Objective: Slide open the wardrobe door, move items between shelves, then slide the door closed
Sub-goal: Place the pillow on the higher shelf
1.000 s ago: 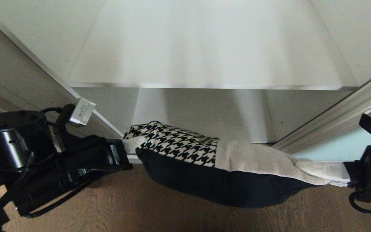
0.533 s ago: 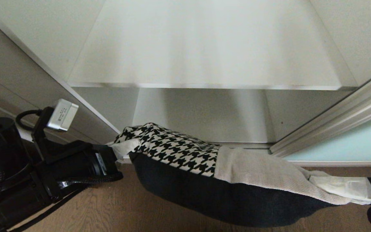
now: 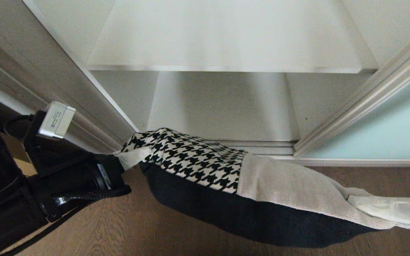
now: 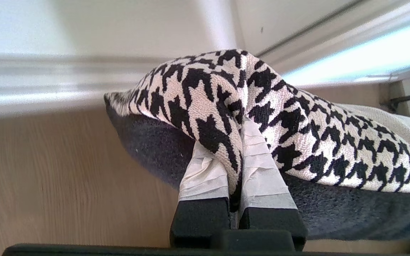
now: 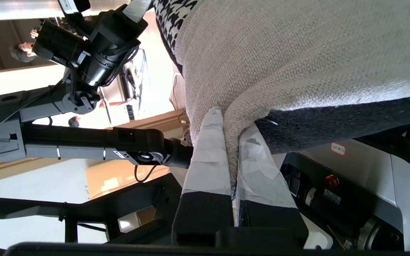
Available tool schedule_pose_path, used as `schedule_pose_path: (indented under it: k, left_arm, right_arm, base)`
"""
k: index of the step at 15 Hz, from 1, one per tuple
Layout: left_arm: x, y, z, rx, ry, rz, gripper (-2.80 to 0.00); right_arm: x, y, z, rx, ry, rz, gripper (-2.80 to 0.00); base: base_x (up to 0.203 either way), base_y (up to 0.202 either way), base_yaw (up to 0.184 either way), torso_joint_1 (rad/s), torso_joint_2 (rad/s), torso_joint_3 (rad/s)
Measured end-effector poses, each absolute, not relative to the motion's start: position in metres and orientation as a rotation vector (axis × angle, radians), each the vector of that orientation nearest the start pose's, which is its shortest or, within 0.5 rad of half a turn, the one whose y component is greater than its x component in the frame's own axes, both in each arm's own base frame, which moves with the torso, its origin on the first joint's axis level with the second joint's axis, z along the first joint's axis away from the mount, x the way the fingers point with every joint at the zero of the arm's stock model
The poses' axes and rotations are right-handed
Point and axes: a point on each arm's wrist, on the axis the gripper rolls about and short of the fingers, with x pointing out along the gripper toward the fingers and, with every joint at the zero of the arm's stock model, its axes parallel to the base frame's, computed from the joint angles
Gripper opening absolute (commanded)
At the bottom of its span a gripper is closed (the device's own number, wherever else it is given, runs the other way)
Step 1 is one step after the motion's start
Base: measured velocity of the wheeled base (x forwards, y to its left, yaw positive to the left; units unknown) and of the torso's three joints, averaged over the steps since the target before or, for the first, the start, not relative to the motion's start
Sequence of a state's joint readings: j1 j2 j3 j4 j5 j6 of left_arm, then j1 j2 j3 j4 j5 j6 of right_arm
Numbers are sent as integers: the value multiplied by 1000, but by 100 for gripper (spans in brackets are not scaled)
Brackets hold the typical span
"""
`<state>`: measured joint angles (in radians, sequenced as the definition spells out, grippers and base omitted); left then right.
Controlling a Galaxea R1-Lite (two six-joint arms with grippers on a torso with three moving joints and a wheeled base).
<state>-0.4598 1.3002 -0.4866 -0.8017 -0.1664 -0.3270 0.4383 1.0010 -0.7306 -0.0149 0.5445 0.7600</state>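
Both my arms have drawn the cushion (image 3: pixel 233 185) back out of the white wardrobe, its smooth flat shelves (image 3: pixel 226 39) now further off, the frosted aqua sliding door (image 3: pixel 386 131) at right. It sags over the wood-grain floor (image 3: pixel 119 227). My left gripper (image 4: pixel 231 142) pinches the knitted houndstooth corner; my right gripper (image 5: pixel 230 149) is clamped on the nubbly beige end.
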Motion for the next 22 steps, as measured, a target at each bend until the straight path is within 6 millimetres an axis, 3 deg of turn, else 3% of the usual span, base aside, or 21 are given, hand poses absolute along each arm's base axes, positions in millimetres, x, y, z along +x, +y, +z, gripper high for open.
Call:
schedule_pose_path:
  k: [8,14,22]
  left_arm:
    - [180,-93,211,-317,130,-608,-280]
    - [205,-102,195,-293,188,-501,-280]
    - [194,-97,202,-265,191,-516,-280]
  right_arm:
    - [107,63,252,707,631,827,-280]
    - [113,66,250,707,651,820,-280]
    - [114,67,250,705,657,826,-280]
  base:
    - [-185,0,0,1,3,2]
    - [0,0,0,0,0,0]
    - [0,0,0,3,2,138]
